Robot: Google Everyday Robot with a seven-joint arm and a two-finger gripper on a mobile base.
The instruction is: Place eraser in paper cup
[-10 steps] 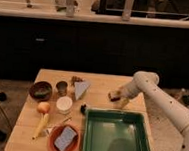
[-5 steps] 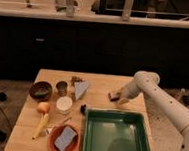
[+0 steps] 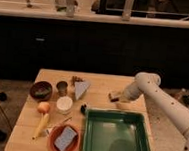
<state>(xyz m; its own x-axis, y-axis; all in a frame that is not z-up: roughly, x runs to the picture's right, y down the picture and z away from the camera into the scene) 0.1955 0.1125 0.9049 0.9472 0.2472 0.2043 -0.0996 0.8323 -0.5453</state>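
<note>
Warm, yellowish light falls from above onto the wooden surface (image 3: 104, 86). It is moderately lit, while the wall band (image 3: 90, 49) behind its far edge lies almost black. A brighter strip runs along the ledge (image 3: 93, 17) at the top. The white arm (image 3: 165, 107) is the brightest thing in view. Its hand (image 3: 116, 97), low over the surface near the far right corner, casts a soft shadow just beneath itself. The green tray (image 3: 117, 114) at the near right corner carries a pale sheen on its floor. Colours look muted and orange-tinted throughout.
</note>
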